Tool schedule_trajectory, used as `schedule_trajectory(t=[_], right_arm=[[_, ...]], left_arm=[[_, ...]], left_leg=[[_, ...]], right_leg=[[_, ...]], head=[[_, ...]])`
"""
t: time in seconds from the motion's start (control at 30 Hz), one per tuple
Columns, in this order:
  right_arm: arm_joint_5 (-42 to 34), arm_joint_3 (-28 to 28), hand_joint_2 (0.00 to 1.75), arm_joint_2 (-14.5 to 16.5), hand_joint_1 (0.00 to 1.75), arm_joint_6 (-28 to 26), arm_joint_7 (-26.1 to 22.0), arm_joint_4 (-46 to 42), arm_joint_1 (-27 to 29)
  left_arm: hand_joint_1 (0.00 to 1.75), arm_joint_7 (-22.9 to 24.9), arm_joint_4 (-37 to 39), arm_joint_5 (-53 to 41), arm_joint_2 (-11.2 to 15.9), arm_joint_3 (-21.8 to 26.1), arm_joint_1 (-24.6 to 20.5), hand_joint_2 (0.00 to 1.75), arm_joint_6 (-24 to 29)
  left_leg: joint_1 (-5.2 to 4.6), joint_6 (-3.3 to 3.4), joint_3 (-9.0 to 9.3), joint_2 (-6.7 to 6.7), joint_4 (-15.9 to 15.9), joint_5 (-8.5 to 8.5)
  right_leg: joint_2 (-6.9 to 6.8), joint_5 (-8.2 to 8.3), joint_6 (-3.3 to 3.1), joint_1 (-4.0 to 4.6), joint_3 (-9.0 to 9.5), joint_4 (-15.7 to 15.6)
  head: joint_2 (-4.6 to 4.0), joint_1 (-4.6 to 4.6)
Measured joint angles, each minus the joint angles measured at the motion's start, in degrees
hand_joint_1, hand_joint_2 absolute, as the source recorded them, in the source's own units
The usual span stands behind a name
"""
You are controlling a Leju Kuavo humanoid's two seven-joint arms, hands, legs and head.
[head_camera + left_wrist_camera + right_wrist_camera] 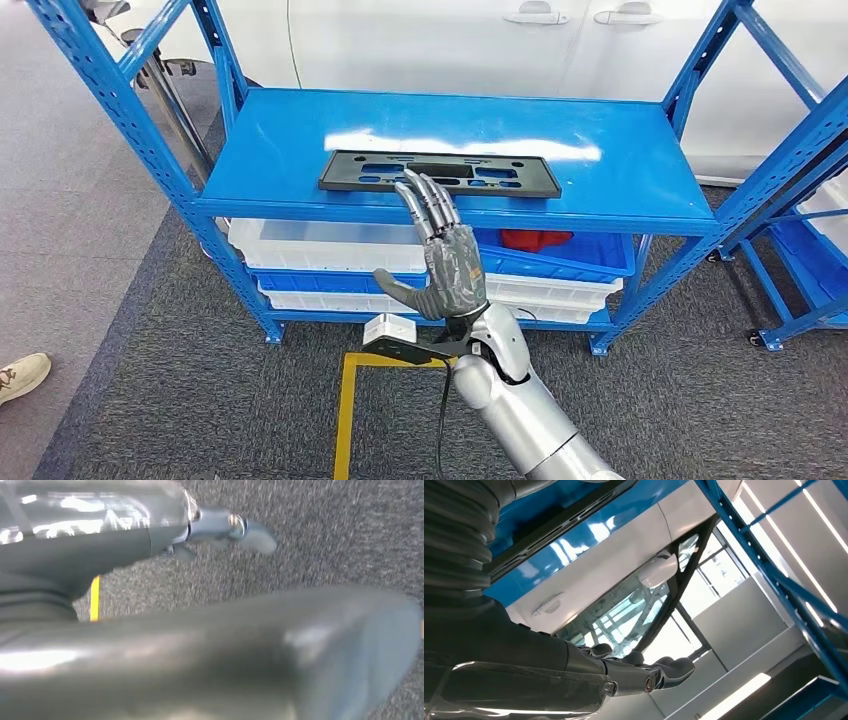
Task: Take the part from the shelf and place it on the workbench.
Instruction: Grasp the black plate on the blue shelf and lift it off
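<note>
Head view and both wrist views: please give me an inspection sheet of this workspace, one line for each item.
Surface: blue shelf top, glossy, with light glare.
Job's things: black flat part with slots lies on the shelf top, not held.
Clutter: white bins and a blue bin on the lower levels; a red item in the blue bin.
Hands: right hand raised in front of the shelf edge, fingers apart, holding nothing; left hand over the carpet, blurred, state unclear.
Cables: a black cable hangs by the right arm.
Surroundings: grey carpet, yellow floor tape, white car behind, a person's shoe.
</note>
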Motion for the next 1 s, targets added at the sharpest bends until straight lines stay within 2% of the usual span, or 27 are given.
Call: schedule_trajectory(t=[0.03, 0.07, 0.1, 0.17, 0.2, 0.27, 0.37, 0.43, 0.5, 0.53, 0.57, 0.6, 0.67, 0.7, 0.73, 0.83, 0.9, 0.93, 1.0], right_arm=[[1.47, 0.77, 1.75, 0.11, 0.00, -0.33, 0.87, 0.83, -0.42], [2.89, 1.52, 1.75, 0.25, 0.00, -0.65, 1.73, 1.68, -0.89], [4.36, 2.32, 1.75, 0.44, 0.00, -0.98, 2.68, 2.55, -1.49], [7.10, 4.01, 1.75, 0.89, 0.00, -1.61, 4.66, 4.29, -3.18], [8.36, 4.89, 1.75, 1.15, 0.00, -1.93, 5.71, 5.20, -4.11], [10.69, 6.67, 1.75, 1.64, 0.00, -2.49, 7.87, 7.29, -5.71], [13.54, 9.33, 1.75, 2.42, 0.00, -3.12, 11.22, 10.73, -7.77], [15.17, 11.28, 1.75, 3.06, 0.00, -3.56, 13.39, 13.24, -9.41], [16.52, 13.13, 1.75, 3.50, 0.00, -3.89, 15.45, 16.13, -10.80], [17.12, 13.93, 1.75, 3.61, 0.00, -3.97, 16.50, 17.69, -11.22], [17.69, 14.68, 1.75, 3.69, 0.00, -4.06, 17.58, 19.36, -11.63], [18.24, 15.32, 1.75, 3.78, 0.00, -4.13, 18.68, 20.96, -12.08], [19.31, 16.48, 1.75, 4.07, 0.00, -4.33, 21.01, 24.23, -13.44], [19.81, 16.93, 1.75, 4.21, 0.00, -4.48, 22.20, 25.73, -14.21], [20.29, 17.36, 1.75, 4.32, 0.00, -4.61, 23.37, 27.22, -14.95], [21.79, 18.70, 1.75, 4.49, 0.00, -4.89, 27.02, 32.14, -17.01], [22.74, 19.37, 1.75, 4.51, 0.00, -5.11, 29.54, 35.38, -18.43], [23.20, 19.60, 1.75, 4.51, 0.00, -5.28, 30.84, 36.95, -19.15], [24.11, 20.01, 1.75, 4.45, 0.00, -5.59, 33.52, 40.27, -20.41]], left_arm=[[0.00, -0.01, 0.01, -0.22, 0.00, 0.15, -0.01, 0.00, 0.01], [0.00, -0.01, 0.02, -0.48, -0.01, 0.31, -0.01, 0.00, 0.01], [0.00, -0.02, 0.03, -0.72, -0.02, 0.48, -0.01, 0.00, 0.02], [0.00, -0.10, 0.11, -1.19, -0.11, 0.82, -0.06, 0.00, 0.02], [0.00, -0.15, 0.18, -1.38, -0.17, 0.97, -0.13, 0.00, 0.02], [0.00, -0.21, 0.27, -1.77, -0.27, 1.22, -0.26, 0.00, 0.02], [0.00, -0.27, 0.30, -2.17, -0.22, 1.44, -0.38, 0.00, 0.01], [0.00, -0.31, 0.32, -2.43, -0.20, 1.53, -0.47, 0.00, -0.01], [0.00, -0.32, 0.37, -2.71, -0.24, 1.60, -0.49, 0.00, -0.02], [0.00, -0.32, 0.39, -2.85, -0.23, 1.64, -0.47, 0.00, -0.04], [0.00, -0.32, 0.39, -2.98, -0.23, 1.71, -0.45, 0.00, -0.07], [0.00, -0.32, 0.39, -3.11, -0.22, 1.80, -0.46, 0.00, -0.10], [0.00, -0.33, 0.39, -3.40, -0.18, 1.99, -0.58, 0.00, -0.16], [0.00, -0.34, 0.40, -3.55, -0.17, 2.07, -0.69, 0.00, -0.19], [0.00, -0.34, 0.42, -3.70, -0.16, 2.12, -0.78, 0.00, -0.21], [0.00, -0.34, 0.47, -4.15, -0.20, 2.29, -0.86, 0.00, -0.32], [0.00, -0.34, 0.50, -4.48, -0.26, 2.43, -0.92, 0.00, -0.50], [0.00, -0.33, 0.51, -4.64, -0.28, 2.48, -0.99, 0.00, -0.60], [0.00, -0.32, 0.52, -4.97, -0.28, 2.56, -1.10, 0.00, -0.77]], left_leg=[[-0.07, 0.03, 0.01, -0.02, 0.02, -0.02], [-0.13, 0.05, 0.04, -0.05, 0.06, -0.04], [-0.20, 0.04, 0.09, -0.09, 0.12, -0.08], [-0.42, -0.12, 0.16, -0.12, 0.27, -0.22], [-0.53, -0.29, 0.12, -0.11, 0.35, -0.28], [-0.58, -0.80, -0.02, -0.06, 0.37, -0.28], [-0.41, -1.71, -0.18, -0.01, 0.78, -0.72], [-0.25, -2.29, -2.00, 0.01, 4.84, -3.18], [0.00, -2.87, -5.64, 0.03, 12.49, -6.58], [0.13, -3.12, -7.09, 0.03, 15.33, -7.32], [0.26, -3.32, -7.68, 0.04, 16.32, -7.00], [0.39, -3.43, -7.06, 0.05, 14.77, -5.55], [0.65, -3.44, -3.46, 0.08, 7.12, -1.58], [0.64, -3.23, -1.78, 0.06, 3.60, -0.39], [0.59, -2.94, -0.74, 0.03, 1.37, 0.15], [0.42, -1.73, -0.43, -0.04, 0.32, 0.13], [0.55, -0.95, -0.38, 0.01, 0.07, 0.31], [0.60, -0.64, -0.36, 0.05, -0.04, 0.37], [0.48, -0.28, -0.41, 0.10, -0.03, 0.32]], right_leg=[[0.00, -0.43, -0.01, 0.00, -1.30, 2.41], [0.00, 0.32, -0.13, 0.01, -1.59, 2.61], [0.00, 2.04, -0.36, 0.08, -0.85, 0.60], [0.00, 6.06, -1.15, 0.37, 2.56, -7.18], [-0.03, 7.26, -1.48, 0.55, 3.97, -10.46], [0.00, 7.68, -1.89, 0.84, 4.99, -13.13], [-0.03, 8.13, -2.61, 0.52, 5.24, -13.96], [-0.15, 8.41, -3.12, 0.22, 5.53, -14.47], [-0.17, 8.42, -3.30, 0.25, 5.54, -14.51], [-0.19, 8.41, -3.31, 0.26, 5.55, -14.50], [-0.19, 8.38, -3.30, 0.25, 5.56, -14.46], [-0.18, 8.34, -3.24, 0.22, 5.58, -14.40], [-0.08, 8.15, -2.92, 0.20, 5.61, -14.15], [-0.01, 8.02, -2.66, 0.30, 5.54, -13.93], [0.04, 7.97, -2.34, 0.40, 5.43, -13.79], [0.07, 7.96, -1.33, 0.48, 5.20, -13.75], [0.07, 6.74, -0.79, 0.35, 4.46, -12.04], [0.07, 5.31, -0.61, 0.29, 3.27, -9.48], [0.08, 1.91, -0.42, 0.22, -0.53, -1.71]], head=[[0.00, 0.00], [0.00, 0.00], [-0.01, 0.00], [-0.01, 0.00], [0.00, -0.01], [0.00, -0.01], [0.00, -0.01], [0.00, -0.01], [0.00, -0.02], [0.00, -0.02], [0.00, -0.02], [0.00, -0.02], [-0.01, -0.02], [0.00, -0.01], [0.00, -0.01], [0.00, -0.02], [-0.01, -0.01], [-0.01, -0.01], [-0.01, 0.00]])
